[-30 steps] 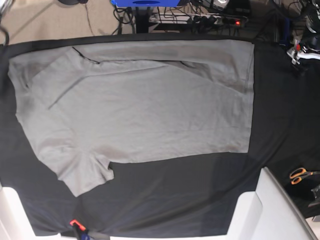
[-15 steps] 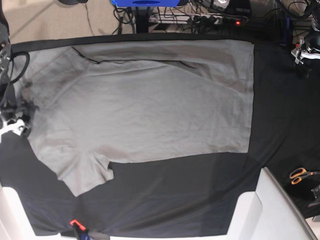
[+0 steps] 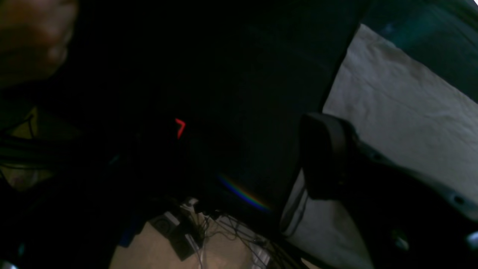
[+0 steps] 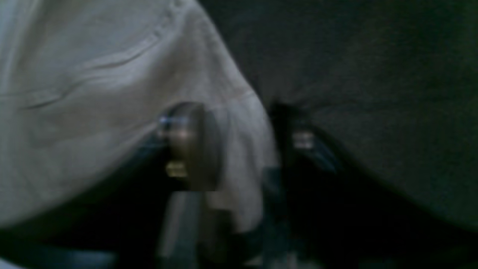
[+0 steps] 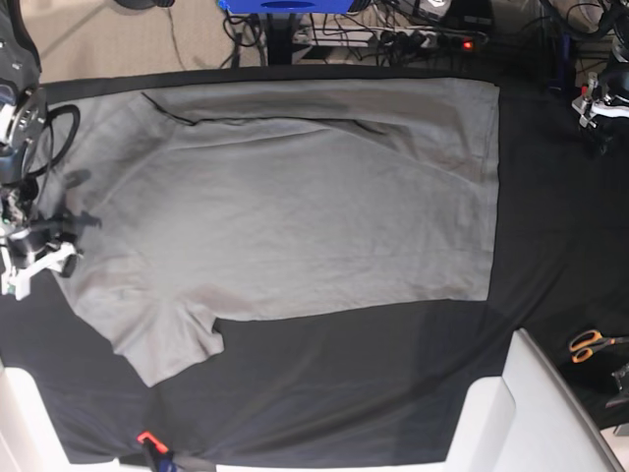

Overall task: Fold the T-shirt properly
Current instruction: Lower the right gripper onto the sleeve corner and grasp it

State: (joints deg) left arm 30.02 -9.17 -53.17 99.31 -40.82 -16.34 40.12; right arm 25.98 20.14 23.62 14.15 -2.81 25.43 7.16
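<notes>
Orange-handled scissors (image 5: 593, 344) lie at 4 o'clock on the black-clothed worktop (image 5: 393, 393), well apart from the T-shirt (image 5: 295, 197) spread flat across the middle. The right claw (image 5: 39, 258) straddles the shirt's 9 o'clock edge, parted, fabric between its fingers. The left claw (image 5: 600, 98) hangs off at 2 o'clock; it is part open.

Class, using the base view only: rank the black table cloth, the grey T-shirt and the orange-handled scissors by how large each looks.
1. Black table cloth, largest: it extends past the shirt on every side.
2. T-shirt, covering much of the cloth.
3. Scissors, far the smallest, at the right edge.
</notes>
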